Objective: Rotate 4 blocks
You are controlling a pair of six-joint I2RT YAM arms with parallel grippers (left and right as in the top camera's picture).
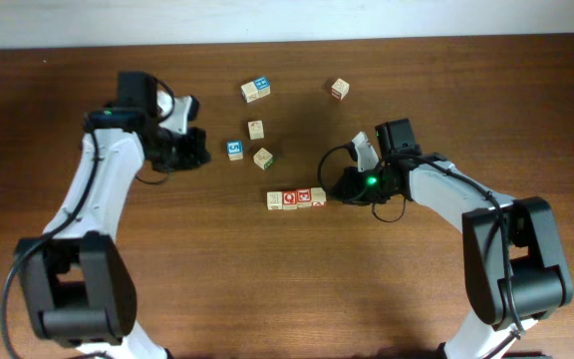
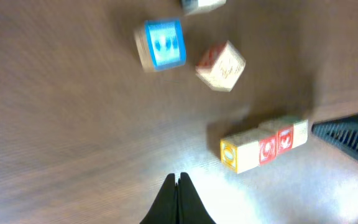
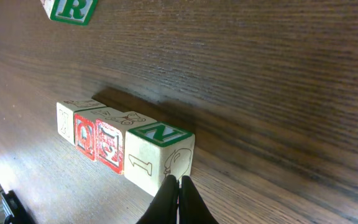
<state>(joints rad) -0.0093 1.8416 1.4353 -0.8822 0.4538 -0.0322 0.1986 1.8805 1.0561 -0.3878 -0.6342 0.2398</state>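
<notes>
Both claws are pinched together and empty: the right gripper (image 3: 179, 186) at the green-N end of the block row (image 3: 114, 146), contact unclear, the left gripper (image 2: 179, 190) well apart in a blurred view, an R block (image 3: 73, 9) cropped.

A row of 4 blocks (image 1: 297, 197) lies touching on the table (image 1: 267, 289). A loose block (image 1: 263, 158) sits behind its left end, more blocks (image 1: 255, 129) farther back.

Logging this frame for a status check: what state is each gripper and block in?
left gripper: shut, holding nothing.
right gripper: shut, tips at the N block, gripping nothing.
row of four blocks: lined up straight, touching side to side.
N block: N face toward the back, at the row's end.
</notes>
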